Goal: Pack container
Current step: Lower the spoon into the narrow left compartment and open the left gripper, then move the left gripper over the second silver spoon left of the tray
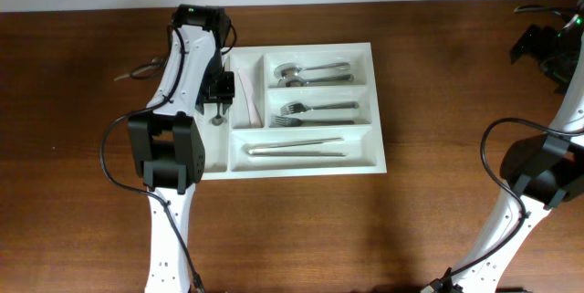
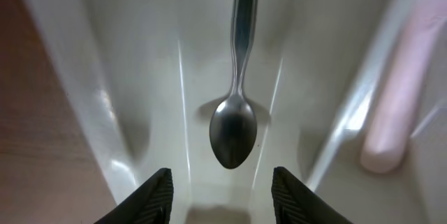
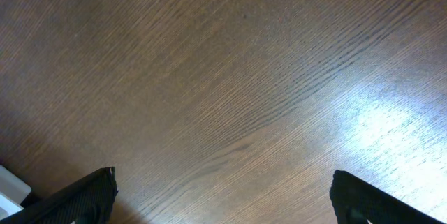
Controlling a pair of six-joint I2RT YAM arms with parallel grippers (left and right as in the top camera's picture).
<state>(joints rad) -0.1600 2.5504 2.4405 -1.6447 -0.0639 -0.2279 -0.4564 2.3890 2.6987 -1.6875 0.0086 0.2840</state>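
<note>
The white cutlery tray (image 1: 365,161) lies mid-table. My left gripper (image 1: 219,101) hangs over its leftmost long narrow compartment, open and empty. A metal spoon (image 2: 234,130) lies in that compartment just beyond the fingertips (image 2: 220,196), bowl towards them, touching neither finger; its bowl also shows in the overhead view (image 1: 217,120). A pale pink utensil (image 2: 391,126) lies in the neighbouring narrow compartment (image 1: 246,106). My right gripper (image 1: 538,47) is at the far right back of the table, open and empty above bare wood (image 3: 223,196).
The wide compartments hold spoons (image 1: 315,72), forks (image 1: 315,113) and long flat pieces (image 1: 297,147). A loose cable (image 1: 137,72) lies left of the left arm. A white edge (image 3: 7,189) shows at the bottom left of the right wrist view.
</note>
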